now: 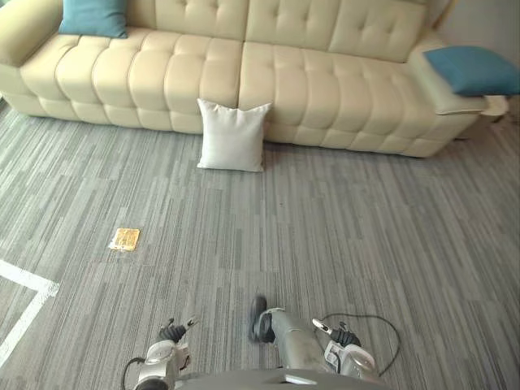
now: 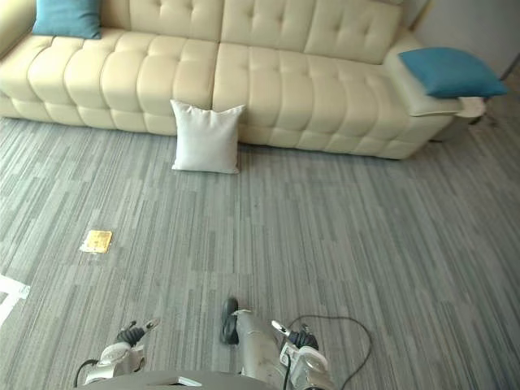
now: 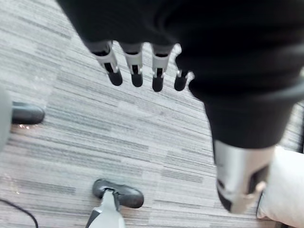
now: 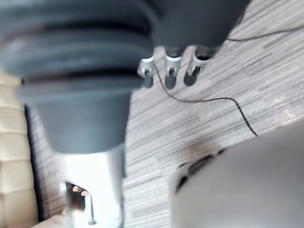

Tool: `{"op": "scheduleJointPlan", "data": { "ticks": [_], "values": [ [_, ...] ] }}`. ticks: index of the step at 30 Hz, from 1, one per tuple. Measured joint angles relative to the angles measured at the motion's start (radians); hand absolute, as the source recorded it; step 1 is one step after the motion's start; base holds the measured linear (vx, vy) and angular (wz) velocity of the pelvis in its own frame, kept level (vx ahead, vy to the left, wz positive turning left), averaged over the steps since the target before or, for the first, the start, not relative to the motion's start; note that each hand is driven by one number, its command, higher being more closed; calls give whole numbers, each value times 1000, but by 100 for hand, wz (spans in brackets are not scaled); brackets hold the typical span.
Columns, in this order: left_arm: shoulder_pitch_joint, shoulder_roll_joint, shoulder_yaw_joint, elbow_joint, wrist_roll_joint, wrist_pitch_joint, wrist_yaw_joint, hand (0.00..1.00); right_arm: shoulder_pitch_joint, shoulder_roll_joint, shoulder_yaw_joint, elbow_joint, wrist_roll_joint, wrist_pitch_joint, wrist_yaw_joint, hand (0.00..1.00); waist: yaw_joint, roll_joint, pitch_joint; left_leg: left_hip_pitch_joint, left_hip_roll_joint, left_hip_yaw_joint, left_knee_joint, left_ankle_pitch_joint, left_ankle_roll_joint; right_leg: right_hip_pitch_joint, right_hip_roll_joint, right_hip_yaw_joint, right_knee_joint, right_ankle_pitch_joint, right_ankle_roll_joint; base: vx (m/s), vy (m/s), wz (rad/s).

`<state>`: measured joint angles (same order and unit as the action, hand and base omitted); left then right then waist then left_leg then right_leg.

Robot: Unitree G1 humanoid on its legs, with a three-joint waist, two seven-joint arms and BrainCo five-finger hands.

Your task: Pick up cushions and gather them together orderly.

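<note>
A white cushion [image 1: 233, 135] stands on the carpet, leaning against the front of the cream sofa [image 1: 268, 73]. One teal cushion [image 1: 93, 16] lies on the sofa's left end, and another teal cushion [image 1: 475, 69] rests on its right armrest. My left hand [image 3: 135, 61] hangs low beside me over bare carpet, far from every cushion, fingers straight and holding nothing. My right hand [image 4: 171, 71] also hangs down over the carpet with straight, empty fingers. Both hands, the left hand [image 1: 171, 331] and the right hand [image 1: 340, 335], show at the bottom of the eye views.
A small flat yellow item [image 1: 124, 238] lies on the grey striped carpet to the left. White tape lines [image 1: 24, 280] mark the floor at the far left. Open carpet stretches between me and the sofa.
</note>
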<state>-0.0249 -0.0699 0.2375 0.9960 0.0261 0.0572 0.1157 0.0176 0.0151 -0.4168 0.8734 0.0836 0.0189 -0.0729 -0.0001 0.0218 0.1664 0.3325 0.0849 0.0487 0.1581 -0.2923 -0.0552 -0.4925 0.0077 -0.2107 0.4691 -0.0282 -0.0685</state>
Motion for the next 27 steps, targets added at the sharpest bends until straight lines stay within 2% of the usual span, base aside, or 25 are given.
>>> {"op": "scheduleJointPlan", "data": {
  "ticks": [1, 2, 3, 4, 5, 6, 7, 8, 10, 11, 13, 14, 15, 16, 17, 18, 19, 20, 21, 22, 24, 26, 27],
  "values": [
    [-6, -10, -1, -2, 1, -1, -2, 0, -6, -5, 4, -1, -4, -3, 0, 0, -2, 10, 4, -10, 8, 0, 49, 49, -8, 7, -1, -13, 45, -54, -23, 614, -291, 28],
    [-6, -8, 3, -2, 0, -1, -6, 0, -6, -5, 7, 0, -7, -3, 0, 0, -6, 11, 3, -23, 15, 0, 83, 79, -9, 15, 2, -18, 57, -80, -29, 613, -299, 22],
    [-7, -8, 14, -4, -2, -1, -10, 0, -6, -5, 12, 2, -8, -1, 0, 0, -20, 16, 5, -65, 34, -27, 197, 127, -34, 56, 13, -30, 47, -114, -32, 556, -272, 23],
    [-6, -8, 24, -5, -3, -1, -13, 0, -4, -2, 13, 3, -9, 6, -1, 0, -28, 18, 6, -129, 41, -70, 357, 202, -92, 111, 29, -35, 15, -137, -35, 526, -253, 25],
    [-6, -8, 29, -6, -3, 0, -15, 0, -1, -2, 14, 4, -9, 7, -2, 0, -30, 21, 8, -168, 47, -88, 464, 234, -138, 149, 40, -34, -10, -145, -34, 477, -204, 14],
    [-1, -9, 48, -10, -3, 0, -15, 0, 7, -3, 15, 5, -8, 6, -2, 0, -28, 23, 14, -238, 60, -89, 650, 256, -179, 222, 57, -31, -50, -158, -34, 427, -172, 5],
    [10, -12, 72, -25, -3, 1, -14, 0, 10, -6, 23, 7, -3, 6, -2, 0, -23, 24, 20, -310, 92, -37, 819, 254, -174, 302, 71, -28, -86, -171, -38, 389, -154, -2],
    [16, -13, 80, -41, -4, 2, -13, 0, 10, -8, 28, 9, 1, 7, -3, 0, -18, 25, 23, -344, 113, -6, 882, 243, -155, 338, 78, -23, -103, -177, -40, 376, -108, -18],
    [18, -13, 91, -76, -5, 0, -8, 0, 8, -18, 64, 18, 10, 7, -4, 0, 9, 17, 30, -495, 153, 96, 968, 172, -65, 453, 85, 12, -172, -204, -55, 314, -34, -31],
    [17, -13, 92, -83, -4, -1, -7, 0, 6, -18, 65, 19, 11, 8, -4, 0, 11, 18, 30, -530, 155, 112, 963, 150, -50, 475, 85, 19, -189, -204, -53, 306, 29, -36],
    [17, -8, 93, -103, -4, -2, 9, 0, 5, -20, 91, 21, 33, 12, -5, 0, 31, 18, 31, -626, 184, 226, 821, 78, -11, 571, 75, 52, -260, -195, -26, 292, 52, -42],
    [18, -7, 93, -105, -4, -2, 12, 0, 3, -19, 99, 20, 37, 12, -5, 0, 33, 14, 32, -638, 184, 253, 761, 68, 2, 597, 68, 59, -277, -198, -19, 400, 109, -33],
    [17, -9, 95, -108, -3, -4, 14, 0, 4, -15, 97, 20, 37, 14, -5, 0, 35, 8, 35, -656, 168, 297, 566, 68, 11, 663, 46, 69, -313, -205, 7, 445, 122, -20],
    [17, -10, 95, -109, -3, -5, 17, 0, 7, -15, 96, 20, 37, 15, -6, 0, 38, 7, 35, -653, 157, 311, 474, 74, 4, 683, 37, 73, -326, -209, 22, 566, 178, -28],
    [18, -9, 96, -111, -3, -6, 24, 0, 12, -13, 95, 21, 36, 17, -6, 0, 45, 4, 34, -641, 126, 309, 294, 113, 1, 715, 18, 88, -343, -226, 51, 398, 155, -27],
    [18, -9, 97, -111, -3, -7, 26, 0, 13, -13, 96, 21, 36, 18, -6, 0, 47, 4, 33, -640, 116, 305, 232, 139, 1, 727, 10, 94, -347, -236, 65, 477, 234, -40],
    [18, -9, 100, -112, -3, -8, 32, 0, 14, -13, 100, 21, 35, 19, -7, 0, 50, 4, 32, -643, 103, 298, 145, 211, 20, 749, -5, 107, -349, -255, 95, 489, 298, -53],
    [19, -13, 105, -106, -3, -9, 32, 0, 19, -8, 100, 25, 35, 20, -7, 0, 56, -4, 19, -633, 87, 294, 141, 327, 66, 762, -23, 142, -344, -266, 114, 514, 315, -51],
    [17, -3, 106, -103, -3, -9, 32, 0, 18, 2, 99, 34, 35, 20, -8, 0, 56, -11, 8, -629, 67, 297, 142, 342, 97, 764, -37, 152, -338, -266, 115, 539, 335, -27],
    [16, 7, 105, -99, -3, -9, 32, 0, 17, 17, 99, 46, 34, 21, -10, 0, 47, -47, -6, -627, 32, 312, 137, 313, 109, 742, -78, 168, -304, -256, 123, 431, 268, 2],
    [16, 21, 104, -96, -2, -11, 31, 0, 25, 32, 90, 48, 31, 24, -19, 0, 48, -76, -19, -610, -8, 319, 153, 268, 130, 712, -117, 204, -208, -227, 123, 522, 336, 22],
    [13, 27, 103, -75, -2, -9, 32, 0, 24, 38, 76, 47, 27, 24, -19, 0, 57, -83, -21, -540, -45, 322, 133, 224, 138, 655, -136, 231, -4, -175, 148, 545, 328, 12],
    [14, 36, 101, -57, -2, -5, 31, 0, 21, 40, 80, 47, 27, 22, -18, 0, 57, -82, -20, -477, -63, 320, 113, 202, 137, 586, -156, 253, 207, -114, 178, 429, 248, 4]
  ]
}}
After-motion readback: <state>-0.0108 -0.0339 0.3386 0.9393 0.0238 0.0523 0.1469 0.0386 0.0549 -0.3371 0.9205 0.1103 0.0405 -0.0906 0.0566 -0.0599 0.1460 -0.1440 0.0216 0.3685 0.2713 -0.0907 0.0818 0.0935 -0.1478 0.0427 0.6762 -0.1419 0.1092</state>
